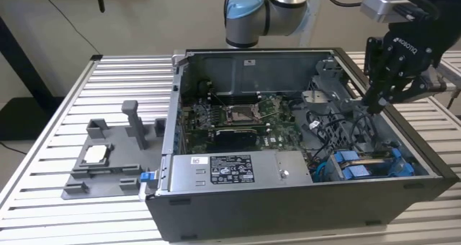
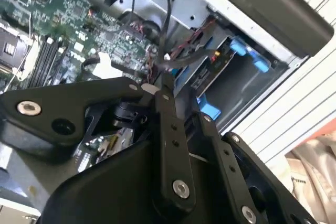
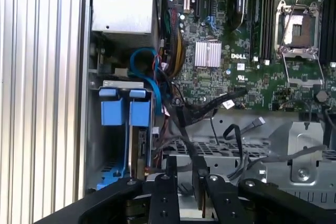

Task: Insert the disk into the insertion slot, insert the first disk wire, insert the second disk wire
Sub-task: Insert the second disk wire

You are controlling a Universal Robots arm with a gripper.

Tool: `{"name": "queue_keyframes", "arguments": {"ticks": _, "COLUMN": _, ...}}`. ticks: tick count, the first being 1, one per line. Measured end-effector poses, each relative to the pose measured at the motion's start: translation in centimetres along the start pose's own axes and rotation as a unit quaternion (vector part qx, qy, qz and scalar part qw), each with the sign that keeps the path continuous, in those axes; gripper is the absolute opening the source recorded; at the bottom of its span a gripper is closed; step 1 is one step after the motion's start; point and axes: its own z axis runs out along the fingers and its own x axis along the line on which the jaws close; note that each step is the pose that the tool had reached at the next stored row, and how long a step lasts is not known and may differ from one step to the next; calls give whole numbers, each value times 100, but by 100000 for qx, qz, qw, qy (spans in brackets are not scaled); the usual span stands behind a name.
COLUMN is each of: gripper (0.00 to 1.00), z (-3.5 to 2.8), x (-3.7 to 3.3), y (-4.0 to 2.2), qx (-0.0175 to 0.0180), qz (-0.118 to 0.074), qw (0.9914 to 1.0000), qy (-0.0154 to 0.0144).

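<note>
The disk [image 1: 364, 165], silver-grey in a bright blue frame, sits edge-on in the insertion slot [image 1: 405, 160] at the front corner of the open computer case, on the exterior view's right. In both wrist views its blue tabs stick out of the bay: the disk [image 2: 211, 75], the disk [image 3: 140, 148]. My black gripper [image 1: 374, 108] hangs just behind the drive cage, over loose black wires. Its fingers [image 3: 165, 192] are drawn together on a black wire [image 3: 184, 145] that runs up from between them. The gripper [image 2: 157, 85] stands further back than the disk.
The green motherboard [image 1: 245, 118] with its square socket fills the case floor. A grey labelled power-supply box [image 1: 230, 169] lies along the front wall. Tangled cables [image 3: 231, 135] cross the perforated cage. Left of the case a grey fixture [image 1: 108, 164] stands on the slatted table [image 1: 58, 126].
</note>
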Motion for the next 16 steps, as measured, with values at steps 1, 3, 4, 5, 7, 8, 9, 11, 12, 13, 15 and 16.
{"name": "queue_keyframes", "arguments": {"ticks": 1, "gripper": 27, "z": 2, "x": -1, "y": 47, "qx": 24, "qz": -2, "qw": 100000, "qy": 1}}
{"name": "queue_keyframes", "arguments": {"ticks": 3, "gripper": 27, "z": 6, "x": -4, "y": 139, "qx": 73, "qz": -1, "qw": 100000, "qy": 3}}
{"name": "queue_keyframes", "arguments": {"ticks": 4, "gripper": 27, "z": 7, "x": -6, "y": 185, "qx": 98, "qz": -7, "qw": 100000, "qy": 7}}
{"name": "queue_keyframes", "arguments": {"ticks": 5, "gripper": 27, "z": 9, "x": -7, "y": 230, "qx": 126, "qz": -1, "qw": 100000, "qy": 6}}
{"name": "queue_keyframes", "arguments": {"ticks": 7, "gripper": 27, "z": 12, "x": -10, "y": 306, "qx": 188, "qz": -26, "qw": 100000, "qy": 14}}
{"name": "queue_keyframes", "arguments": {"ticks": 8, "gripper": 27, "z": 13, "x": -10, "y": 323, "qx": 231, "qz": -81, "qw": 100000, "qy": 20}}
{"name": "queue_keyframes", "arguments": {"ticks": 9, "gripper": 27, "z": 14, "x": -10, "y": 340, "qx": 365, "qz": -146, "qw": 99999, "qy": 26}}
{"name": "queue_keyframes", "arguments": {"ticks": 11, "gripper": 27, "z": 22, "x": -11, "y": 372, "qx": 1521, "qz": -252, "qw": 99988, "qy": 68}}
{"name": "queue_keyframes", "arguments": {"ticks": 12, "gripper": 27, "z": 24, "x": -12, "y": 385, "qx": 2348, "qz": -301, "qw": 99972, "qy": 103}}
{"name": "queue_keyframes", "arguments": {"ticks": 13, "gripper": 27, "z": 25, "x": -12, "y": 396, "qx": 3206, "qz": -336, "qw": 99948, "qy": 135}}
{"name": "queue_keyframes", "arguments": {"ticks": 15, "gripper": 27, "z": 30, "x": -13, "y": 434, "qx": 4636, "qz": -389, "qw": 99892, "qy": 191}}
{"name": "queue_keyframes", "arguments": {"ticks": 16, "gripper": 27, "z": 32, "x": -14, "y": 457, "qx": 4969, "qz": -402, "qw": 99875, "qy": 242}}
